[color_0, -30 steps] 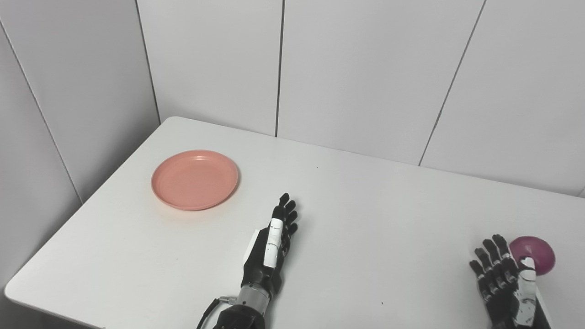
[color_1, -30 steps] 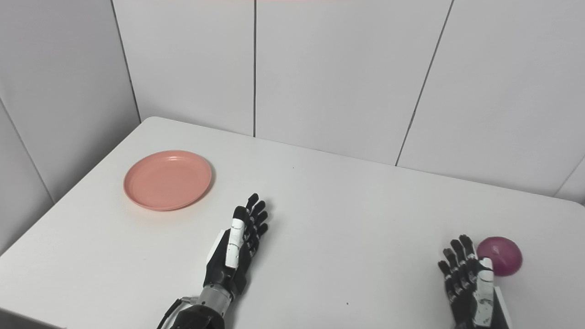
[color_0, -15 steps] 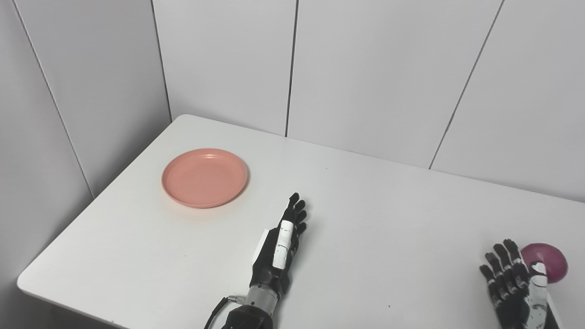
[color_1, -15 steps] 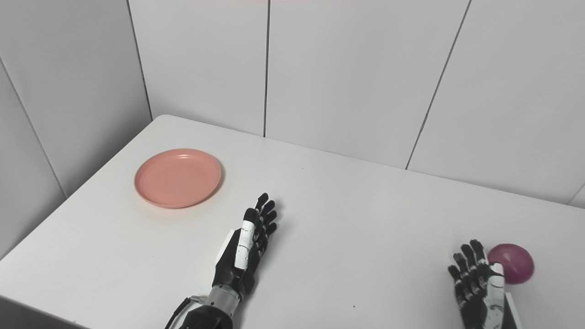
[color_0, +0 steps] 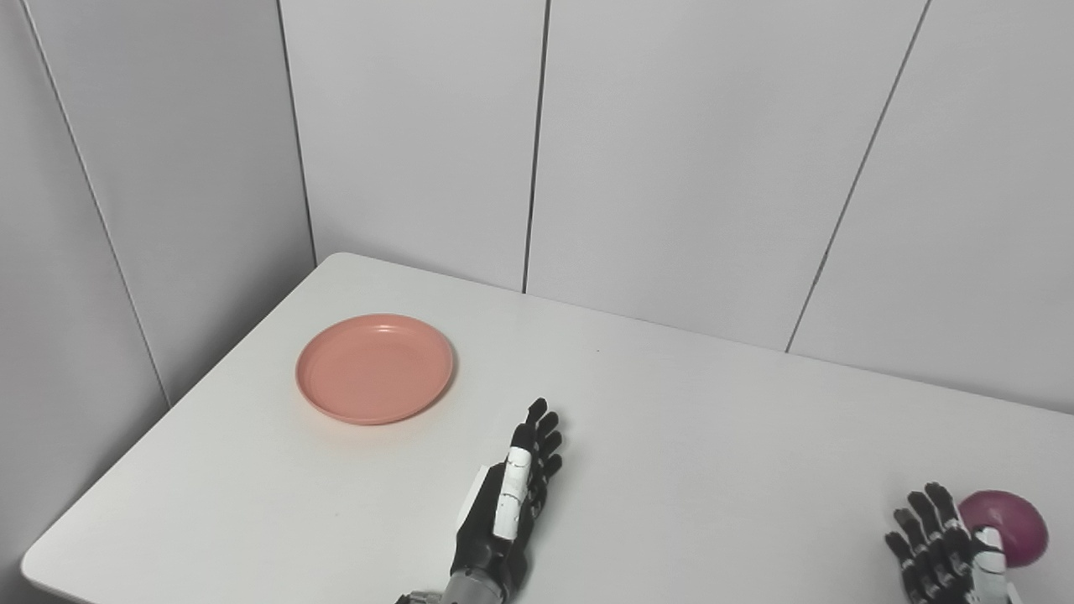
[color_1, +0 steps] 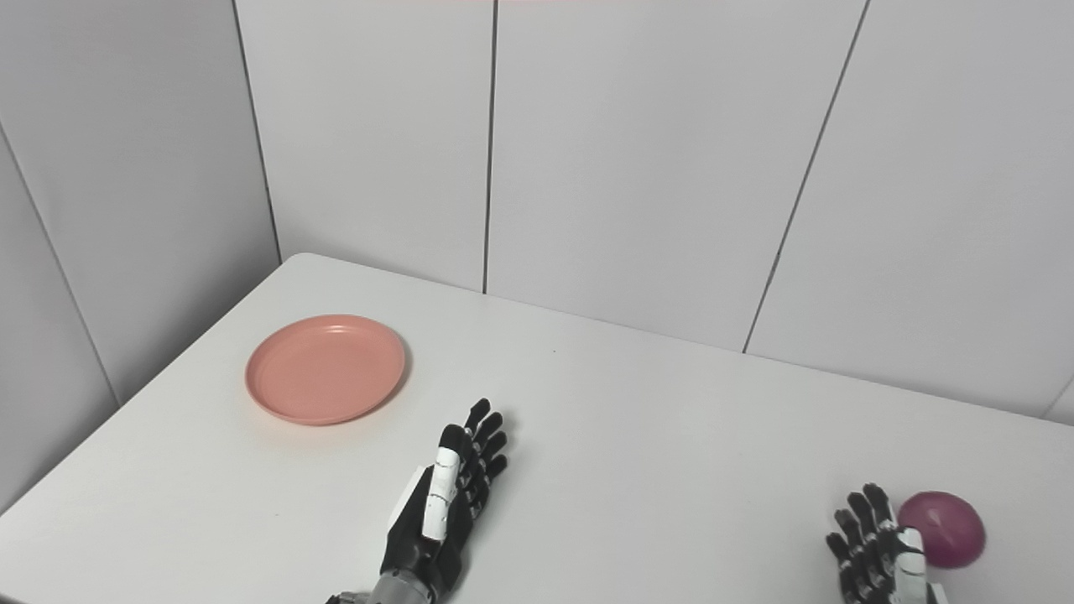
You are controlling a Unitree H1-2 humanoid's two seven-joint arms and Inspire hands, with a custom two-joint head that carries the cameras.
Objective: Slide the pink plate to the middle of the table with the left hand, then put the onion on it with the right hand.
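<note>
A pink plate (color_0: 374, 369) lies empty on the white table (color_0: 688, 470), toward its far left. My left hand (color_0: 512, 503) rests open near the table's front middle, fingers stretched forward, well to the right of and nearer than the plate. A purple-red onion (color_0: 1004, 527) sits at the front right. Just left of it is my right hand (color_0: 940, 554), open with fingers spread, partly cut off by the picture's bottom edge; the thumb overlaps the onion's left side in the picture, and whether it touches I cannot tell.
Grey wall panels (color_0: 671, 151) stand behind the table and along its left side. The table's rounded far-left corner (color_0: 336, 260) and its left edge run close to the plate.
The whole picture has shifted, so the camera has tilted upward and turned a little. Plate, onion and both hands keep their places on the table.
</note>
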